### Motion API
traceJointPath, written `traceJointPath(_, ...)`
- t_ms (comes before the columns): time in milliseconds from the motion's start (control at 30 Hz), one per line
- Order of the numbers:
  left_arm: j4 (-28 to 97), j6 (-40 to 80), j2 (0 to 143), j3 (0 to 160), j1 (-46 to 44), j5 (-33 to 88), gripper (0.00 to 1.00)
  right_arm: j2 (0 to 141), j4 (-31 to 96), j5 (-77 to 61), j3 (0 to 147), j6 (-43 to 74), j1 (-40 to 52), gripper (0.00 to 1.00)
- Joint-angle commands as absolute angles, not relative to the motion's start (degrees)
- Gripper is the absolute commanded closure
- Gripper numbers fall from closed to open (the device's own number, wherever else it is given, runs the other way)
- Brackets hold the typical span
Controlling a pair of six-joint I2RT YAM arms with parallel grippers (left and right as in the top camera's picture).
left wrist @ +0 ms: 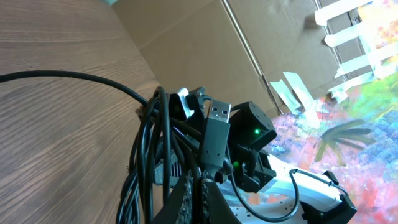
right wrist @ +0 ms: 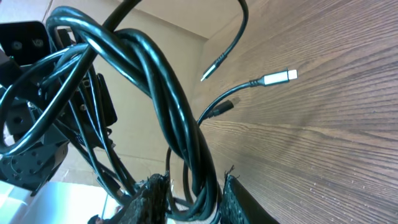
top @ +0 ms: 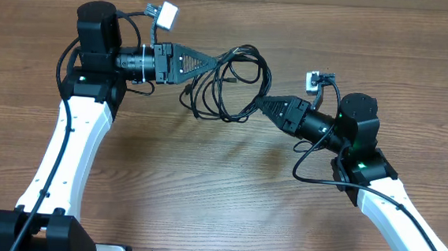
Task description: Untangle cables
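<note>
Overhead: my left gripper [top: 211, 61] is clenched on the cables [top: 239, 83], holding the tangle mid-table [top: 204, 179], likely as an anchor. My right gripper [top: 259, 103] straddles the bundle's other side; whether it grips, I cannot tell.

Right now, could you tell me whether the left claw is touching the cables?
Touching: the left wrist view shows the left claw shut on the cables, pinching one.

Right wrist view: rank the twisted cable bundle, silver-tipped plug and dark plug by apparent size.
1. twisted cable bundle: largest by far, though also nearest the camera.
2. silver-tipped plug: looks clearly bigger than the dark plug.
3. dark plug: smallest.
</note>
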State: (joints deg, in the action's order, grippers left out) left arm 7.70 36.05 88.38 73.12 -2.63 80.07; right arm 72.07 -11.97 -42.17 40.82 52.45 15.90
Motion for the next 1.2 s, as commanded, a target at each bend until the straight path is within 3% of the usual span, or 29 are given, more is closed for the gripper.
traceJointPath(0,7.46,36.25,88.49,73.71,-4.27,80.38,0.96,72.14,-12.32,-42.5,41.32,52.01,16.14,0.71)
traceJointPath(167,7.46,36.38,88.49,73.71,-5.93,79.05,0.96,72.14,-12.34,-42.5,41.32,52.03,16.14,0.72)
traceJointPath(433,7.46,36.4,88.49,73.71,-5.87,77.56,0.96,72.14,-12.29,-42.72,41.32,52.03,16.14,0.96)
traceJointPath(733,10.66,28.77,88.49,73.71,-4.08,74.06,0.96,72.14,-13.19,-42.74,41.32,52.03,16.01,0.96)
traceJointPath(767,12.69,27.29,88.49,73.71,-3.55,72.27,0.92,72.14,-14.28,-43.11,41.32,52.03,16.01,0.96)
traceJointPath(800,17.3,24.93,88.49,73.71,-2.57,67.57,0.74,72.14,-15.7,-43.62,41.32,52.05,16.01,0.96)
traceJointPath(867,23.9,22.96,88.49,73.71,-1.72,59.75,0.28,72.14,-16.97,-43.75,41.32,52.21,16.01,0.96)
traceJointPath(900,27.97,22.02,88.49,73.71,-1.34,54.72,0.2,72.14,-17.34,-43.75,41.32,52.21,16.01,0.96)
traceJointPath(933,32.53,20.86,88.49,73.71,-1.15,48.58,0.05,72.14,-17.5,-43.77,41.32,52.23,16.01,0.96)
traceJointPath(967,35.38,19.92,88.49,73.71,-1.15,44.14,0.0,72.14,-17.54,-43.72,41.32,52.21,16.01,0.96)
traceJointPath(1167,44.66,11.53,88.49,73.71,-1.15,26.24,0.0,72.14,-18.2,-43.59,41.32,52.25,15.2,0.96)
